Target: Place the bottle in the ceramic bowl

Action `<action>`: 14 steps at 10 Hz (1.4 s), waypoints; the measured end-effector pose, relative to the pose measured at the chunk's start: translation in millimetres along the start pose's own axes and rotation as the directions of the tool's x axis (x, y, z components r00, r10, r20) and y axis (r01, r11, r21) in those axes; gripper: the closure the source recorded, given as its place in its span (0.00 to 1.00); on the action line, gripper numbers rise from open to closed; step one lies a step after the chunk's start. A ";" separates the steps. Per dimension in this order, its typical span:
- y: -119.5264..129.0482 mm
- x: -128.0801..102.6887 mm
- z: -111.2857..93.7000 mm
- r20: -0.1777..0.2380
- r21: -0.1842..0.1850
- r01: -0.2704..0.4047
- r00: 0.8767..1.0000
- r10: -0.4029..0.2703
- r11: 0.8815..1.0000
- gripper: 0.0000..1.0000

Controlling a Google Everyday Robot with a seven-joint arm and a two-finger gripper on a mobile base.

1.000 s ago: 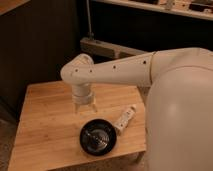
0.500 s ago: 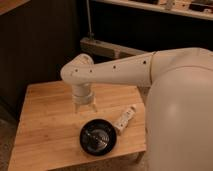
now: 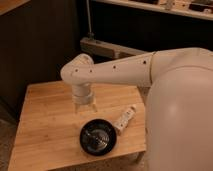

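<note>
**Watching the bottle lie slantwise beside the bowl**

From my station, the bottle is lying flat on the wooden table, close to the table's right edge. Its long axis runs on a diagonal, from lower left to upper right in the camera view. The end that looks narrower, which I take for the cap, points up and to the right, away from the bowl. The wider end, where the label shows dark marks, points down and left toward the ceramic bowl. That lower end sits just beside the bowl's right rim; I cannot tell whether the two touch.

The bowl stands upright near the front edge of the table, black and glossy, with light glinting off its inside. I see nothing lying in it.

The gripper hangs pointing straight down over the middle of the table, just behind the bowl and to the left of the bottle. Its two fingers are spread with nothing between them, and it touches neither the bottle nor the bowl. The white arm reaches in from the right, bending down at the wrist. The robot's rounded white body fills the right side of my view.
</note>
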State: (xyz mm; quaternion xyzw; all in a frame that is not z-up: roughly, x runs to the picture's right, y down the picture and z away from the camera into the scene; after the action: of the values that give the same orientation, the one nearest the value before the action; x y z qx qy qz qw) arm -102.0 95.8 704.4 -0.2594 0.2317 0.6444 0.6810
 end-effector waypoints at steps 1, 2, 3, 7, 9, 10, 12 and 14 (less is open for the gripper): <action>0.0 0.0 0.0 0.000 0.000 0.000 1.000 0.000 1.000 0.35; 0.0 0.0 0.0 0.000 0.000 0.000 1.000 0.000 1.000 0.35; 0.0 0.0 0.0 0.000 0.000 0.000 1.000 0.000 1.000 0.35; -18.4 -3.4 -5.2 0.015 0.002 -0.056 0.998 0.056 0.998 0.35; -58.0 -2.9 -10.6 0.030 -0.004 -0.138 0.990 0.138 0.990 0.35; -84.0 0.2 -12.7 0.035 -0.004 -0.184 0.982 0.184 0.983 0.35; -138.3 7.6 -13.6 0.044 -0.012 -0.289 0.956 0.289 0.957 0.35; -194.6 15.7 -8.6 0.047 -0.021 -0.407 0.912 0.407 0.913 0.35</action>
State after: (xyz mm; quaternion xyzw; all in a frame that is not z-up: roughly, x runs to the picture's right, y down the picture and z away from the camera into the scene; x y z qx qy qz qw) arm 93.3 95.2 698.3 -0.1928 0.2597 0.7797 0.5361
